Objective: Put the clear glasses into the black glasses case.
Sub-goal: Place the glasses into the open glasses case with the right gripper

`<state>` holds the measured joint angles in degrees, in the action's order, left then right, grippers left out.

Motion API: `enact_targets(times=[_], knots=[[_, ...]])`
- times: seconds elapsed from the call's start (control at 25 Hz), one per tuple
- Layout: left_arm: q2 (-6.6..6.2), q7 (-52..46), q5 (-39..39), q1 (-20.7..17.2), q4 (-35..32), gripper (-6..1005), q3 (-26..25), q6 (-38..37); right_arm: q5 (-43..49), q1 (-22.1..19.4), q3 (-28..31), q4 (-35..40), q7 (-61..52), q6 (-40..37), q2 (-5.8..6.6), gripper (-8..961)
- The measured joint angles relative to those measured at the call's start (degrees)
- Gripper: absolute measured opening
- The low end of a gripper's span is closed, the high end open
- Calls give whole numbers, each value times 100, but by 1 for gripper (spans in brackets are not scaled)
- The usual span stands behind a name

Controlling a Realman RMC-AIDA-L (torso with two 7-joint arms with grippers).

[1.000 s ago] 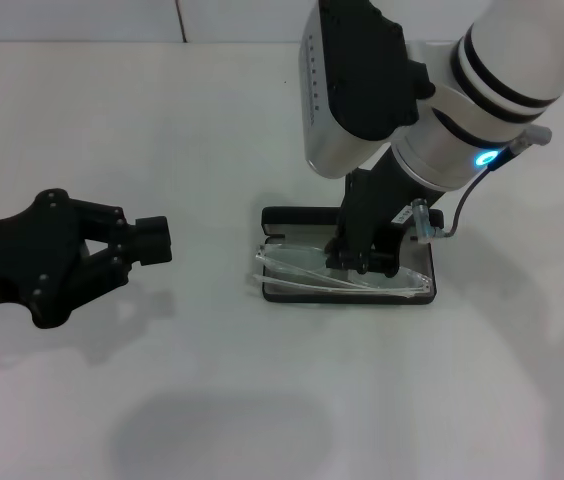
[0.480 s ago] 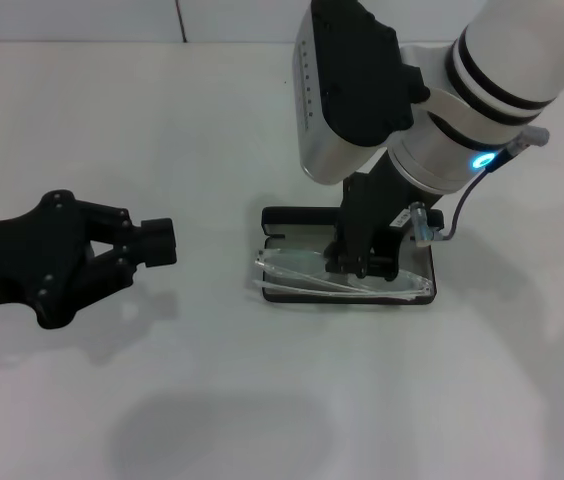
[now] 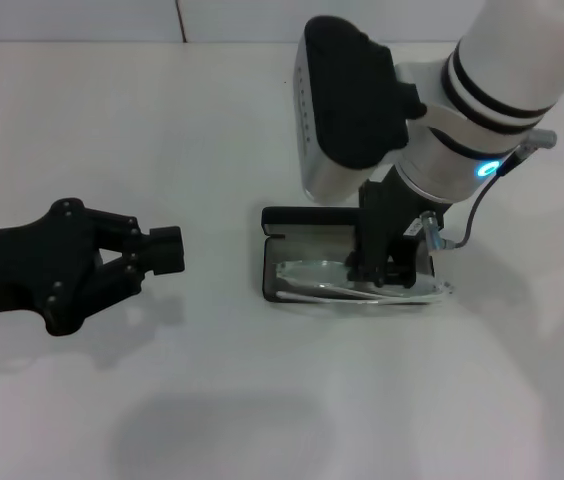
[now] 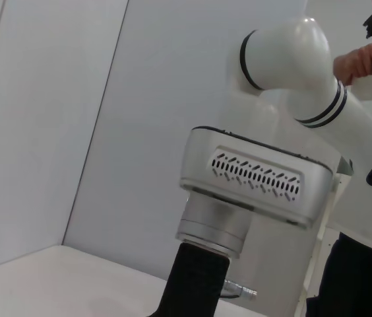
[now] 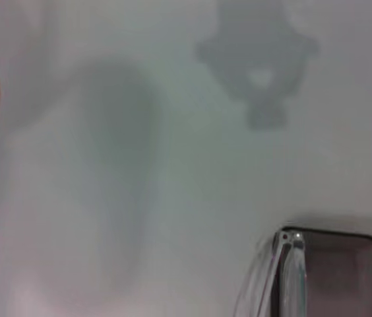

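the right gripper (image 3: 380,268) and its white arm hide the far middle of the black glasses case (image 3: 280,222), and its jaws are nearly closed, most likely pinching the glasses. the case lies open on the white table (image 3: 212,120), a flat matte black rectangle with rounded corners; its far rim and its left edge show, the rest sits under the arm. the clear glasses (image 3: 322,275) lie across the case's near half, colourless and see-through, with a curved lens and thin arms; one end pokes past the case's right corner. the right wrist view catches only one corner of the case (image 5: 344,264) and a glassy edge (image 5: 285,271). the left gripper (image 3: 165,250) hovers well left of the case, jaws pressed together, holding nothing.
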<state>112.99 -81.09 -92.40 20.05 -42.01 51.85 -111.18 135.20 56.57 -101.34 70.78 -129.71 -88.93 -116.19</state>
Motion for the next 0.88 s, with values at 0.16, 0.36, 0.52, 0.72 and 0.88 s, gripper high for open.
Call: enact_targets(times=[0.16, 0.36, 0.52, 0.72, 0.88], knots=[[13, 7, -22, -6, 0, 96, 0, 0, 134, 22, -83, 60, -95, -16, 0, 120], [13, 12, -24, -34, 0, 96, 1, 0, 324, 22, -140, 163, -208, 5, 0, 122], [45, 31, -78, -51, 7, 97, 1, 0, 524, 13, -319, 269, -315, 77, 0, 124], [67, 38, -200, -54, 9, 97, 1, 0, 563, -5, -397, 288, -348, 217, 0, 126], [74, 46, -270, -57, 9, 97, 1, 0, 657, -29, -489, 251, -398, 402, 0, 128]])
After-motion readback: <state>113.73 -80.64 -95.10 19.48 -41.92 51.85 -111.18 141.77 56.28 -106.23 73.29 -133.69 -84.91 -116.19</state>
